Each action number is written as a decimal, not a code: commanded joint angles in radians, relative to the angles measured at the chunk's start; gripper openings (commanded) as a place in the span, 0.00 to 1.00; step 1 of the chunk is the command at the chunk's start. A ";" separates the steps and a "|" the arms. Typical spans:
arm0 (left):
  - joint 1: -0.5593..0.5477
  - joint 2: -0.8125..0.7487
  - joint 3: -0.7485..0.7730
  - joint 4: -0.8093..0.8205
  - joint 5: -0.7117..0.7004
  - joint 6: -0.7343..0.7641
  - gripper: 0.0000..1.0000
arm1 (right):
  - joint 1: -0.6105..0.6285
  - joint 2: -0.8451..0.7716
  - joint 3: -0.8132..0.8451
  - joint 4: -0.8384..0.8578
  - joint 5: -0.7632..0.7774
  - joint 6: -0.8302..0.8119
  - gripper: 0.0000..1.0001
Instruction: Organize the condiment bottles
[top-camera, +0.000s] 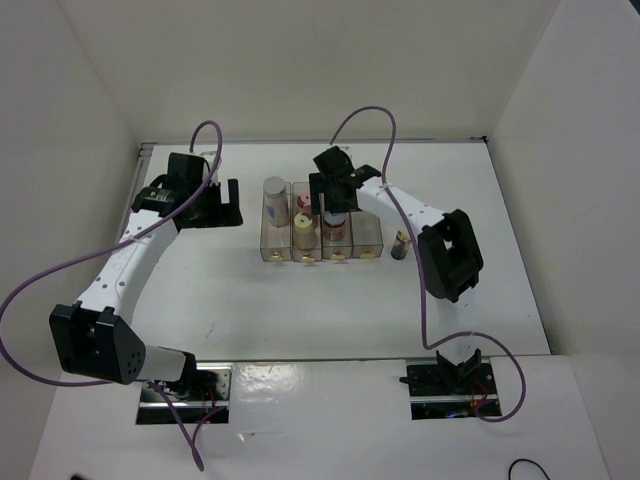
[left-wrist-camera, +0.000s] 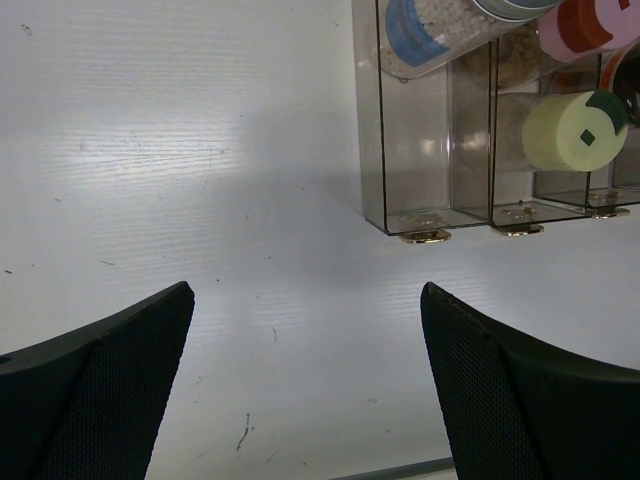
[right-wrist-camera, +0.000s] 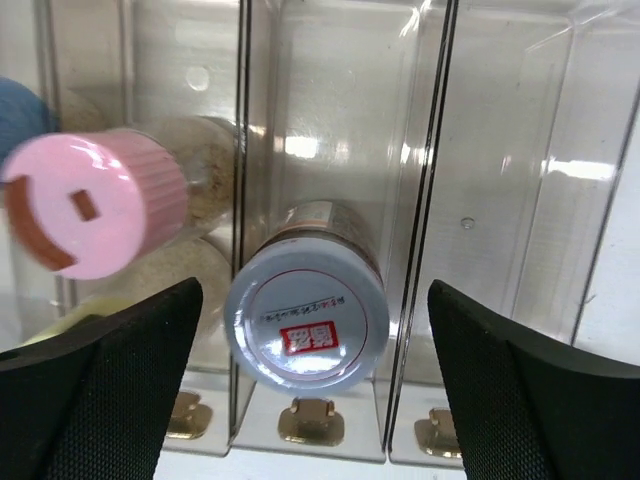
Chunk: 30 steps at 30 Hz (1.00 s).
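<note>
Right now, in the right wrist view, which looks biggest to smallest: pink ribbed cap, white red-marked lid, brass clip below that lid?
Pink ribbed cap and white red-marked lid: about alike, too close to rank.
Brass clip below that lid: smallest.

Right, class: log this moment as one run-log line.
right pincer: open over white-lidded jar in organizer | left pincer: open over table | slim dark bottle: standing outside organizer

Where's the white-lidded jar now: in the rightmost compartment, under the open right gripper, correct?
Not quite. The jar lies one compartment left of the rightmost compartment, which is empty, under the open right gripper. The right wrist view shows it.
</note>
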<state>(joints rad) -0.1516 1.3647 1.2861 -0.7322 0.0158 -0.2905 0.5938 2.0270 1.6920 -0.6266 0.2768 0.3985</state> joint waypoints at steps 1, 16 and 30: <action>0.006 -0.038 -0.007 0.014 0.027 0.010 1.00 | -0.009 -0.103 0.109 -0.038 0.021 -0.013 0.99; 0.006 -0.101 -0.057 0.036 0.064 0.010 1.00 | -0.097 -0.552 -0.032 -0.156 0.174 -0.004 0.99; 0.006 -0.111 -0.076 0.045 0.092 0.001 1.00 | -0.201 -0.765 -0.480 -0.064 0.113 0.114 0.99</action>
<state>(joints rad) -0.1516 1.2785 1.2209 -0.7273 0.0845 -0.2913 0.3992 1.2556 1.2442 -0.7174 0.3920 0.4820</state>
